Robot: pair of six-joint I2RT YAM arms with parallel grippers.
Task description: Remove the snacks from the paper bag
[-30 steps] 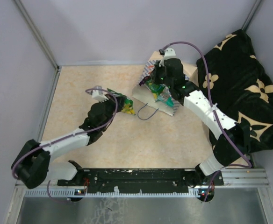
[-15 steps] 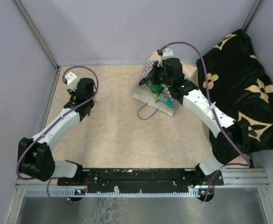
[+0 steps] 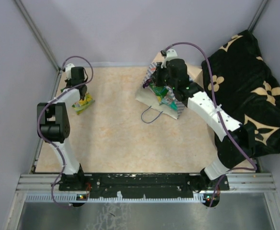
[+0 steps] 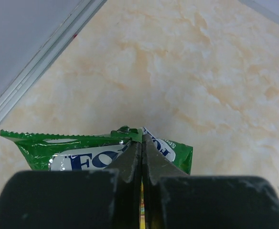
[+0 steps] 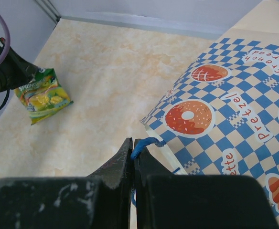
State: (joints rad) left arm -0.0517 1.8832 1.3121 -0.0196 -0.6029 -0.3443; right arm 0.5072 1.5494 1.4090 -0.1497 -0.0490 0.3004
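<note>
A green-yellow FOX'S snack pouch (image 3: 84,103) lies at the far left of the table, and my left gripper (image 3: 80,95) is shut on its top edge. In the left wrist view the jaws (image 4: 141,143) pinch the pouch (image 4: 58,151) just above the tabletop. The paper bag (image 3: 168,108), with its blue-white checks and doughnut prints, stands at the back middle with more snacks (image 3: 163,96) showing in its mouth. My right gripper (image 3: 158,86) is shut on the bag's blue cord handle (image 5: 144,143), holding the bag (image 5: 225,105) at its rim. The right wrist view also shows the pouch (image 5: 41,98).
A black cloth with tan flowers (image 3: 255,91) fills the right side. The bag's other blue cord handle (image 3: 149,115) trails onto the table. A metal rail (image 3: 49,112) and grey walls bound the left and back.
My left arm has swung from the table's middle to the far left, carrying the green-yellow pouch down to the tabletop. The right arm has stayed at the bag.
</note>
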